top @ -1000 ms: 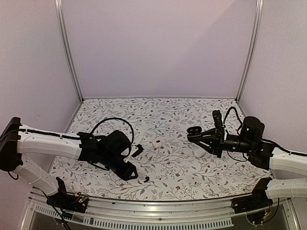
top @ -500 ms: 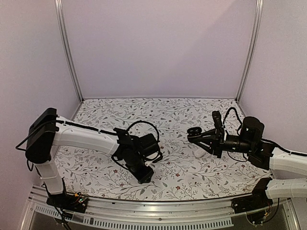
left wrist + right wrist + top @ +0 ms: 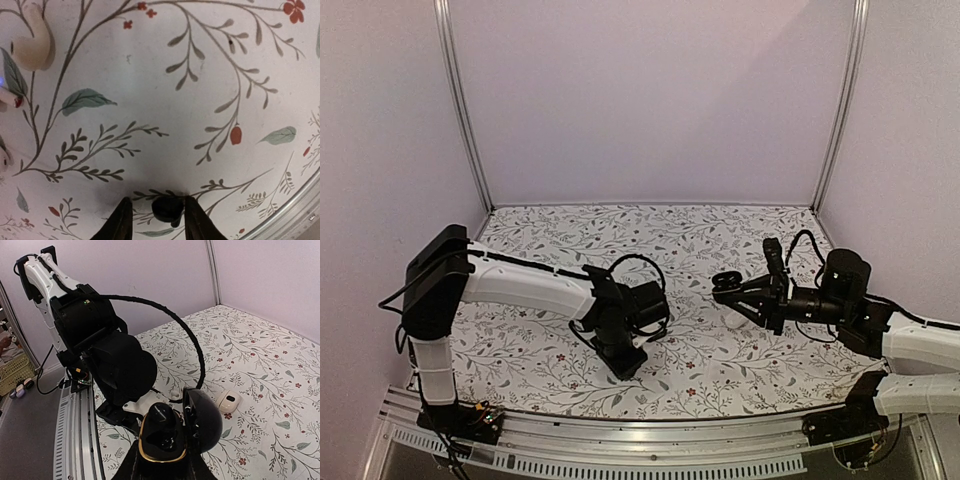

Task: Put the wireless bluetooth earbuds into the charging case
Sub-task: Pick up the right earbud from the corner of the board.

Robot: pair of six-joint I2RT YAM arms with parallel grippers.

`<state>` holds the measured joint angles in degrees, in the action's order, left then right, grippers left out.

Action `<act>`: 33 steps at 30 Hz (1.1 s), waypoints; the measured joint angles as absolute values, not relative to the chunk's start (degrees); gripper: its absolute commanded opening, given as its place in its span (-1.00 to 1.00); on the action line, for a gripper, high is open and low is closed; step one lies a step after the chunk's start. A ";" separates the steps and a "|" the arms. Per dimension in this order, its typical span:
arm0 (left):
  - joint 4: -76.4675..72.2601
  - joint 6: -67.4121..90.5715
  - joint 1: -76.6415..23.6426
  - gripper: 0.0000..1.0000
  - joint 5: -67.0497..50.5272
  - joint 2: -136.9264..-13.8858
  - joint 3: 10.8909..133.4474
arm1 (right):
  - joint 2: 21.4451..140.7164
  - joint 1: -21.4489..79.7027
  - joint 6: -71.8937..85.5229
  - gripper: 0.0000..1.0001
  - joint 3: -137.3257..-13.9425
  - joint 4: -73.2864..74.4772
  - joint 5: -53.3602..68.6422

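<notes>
The left hand (image 3: pixel 156 220) is low over the floral bench (image 3: pixel 150 75), near its front edge. Its two fingers stand on either side of a black earbud (image 3: pixel 167 209) that lies on the bench. The hand is not clenched yet. One finger seems to touch the earbud, and a small gap shows on the other side. The right hand (image 3: pixel 162 465) is clenched on the open black charging case (image 3: pixel 162 437) and holds it in the air, well apart from the earbud, with the lid (image 3: pixel 202 420) standing up.

The first danger, in my judgement, is the pinch itself. The earbud is tiny, rounded and not centred between the fingers. The nearer finger will push it first, so it can roll, turn or jump out toward the bench edge. If the fingers press down too far, they can drag on the bench cover.

A grip that succeeds may also hold the earbud at a bad angle for its well. The raised lid stands close to the opening and the fingers could knock it. A hard push could also shift the case in the right hand. I cannot tell whether the wells are free.

A white earbud (image 3: pixel 32 37) and a white case (image 3: pixel 229 400) lie near. They belong to another set and should not be disturbed.
</notes>
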<state>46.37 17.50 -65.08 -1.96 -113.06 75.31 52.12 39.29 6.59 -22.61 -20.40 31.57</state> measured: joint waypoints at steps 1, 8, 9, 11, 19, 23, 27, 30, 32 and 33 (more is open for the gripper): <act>46.68 17.30 -65.10 -0.42 -1.76 -113.27 75.61 | 52.05 39.27 6.57 -1.00 -22.50 -20.40 31.59; 48.49 15.75 -65.21 -0.61 -0.56 -114.24 76.93 | 52.03 38.87 6.39 -1.00 -21.96 -20.40 31.57; 48.69 15.64 -65.23 -0.62 -0.56 -114.24 76.95 | 52.03 38.87 6.37 -1.00 -21.96 -20.40 31.59; 48.88 15.44 -65.23 -0.63 -0.60 -114.24 76.95 | 52.03 38.87 6.33 -1.00 -21.93 -20.40 31.59; 49.04 15.62 -65.25 -0.63 -2.15 -110.65 71.70 | 52.03 38.81 6.22 -1.00 -21.93 -20.40 31.64; 50.85 15.73 -65.36 -0.49 -2.90 -108.68 68.93 | 52.03 38.81 6.20 -1.00 -21.93 -20.40 31.77; 53.28 15.99 -65.84 -0.22 -2.72 -108.81 69.19 | 52.03 38.81 6.22 -1.00 -21.93 -20.43 31.86; 55.27 15.70 -66.30 -0.18 -2.24 -109.69 70.26 | 52.03 38.81 6.22 -1.00 -21.93 -20.43 31.86; 56.27 15.62 -66.46 -0.20 -2.20 -110.37 71.18 | 52.03 38.81 6.22 -1.00 -21.93 -20.43 31.86; 56.75 15.59 -66.50 -0.20 -2.13 -110.76 71.68 | 52.03 38.81 6.22 -1.00 -21.93 -20.43 31.86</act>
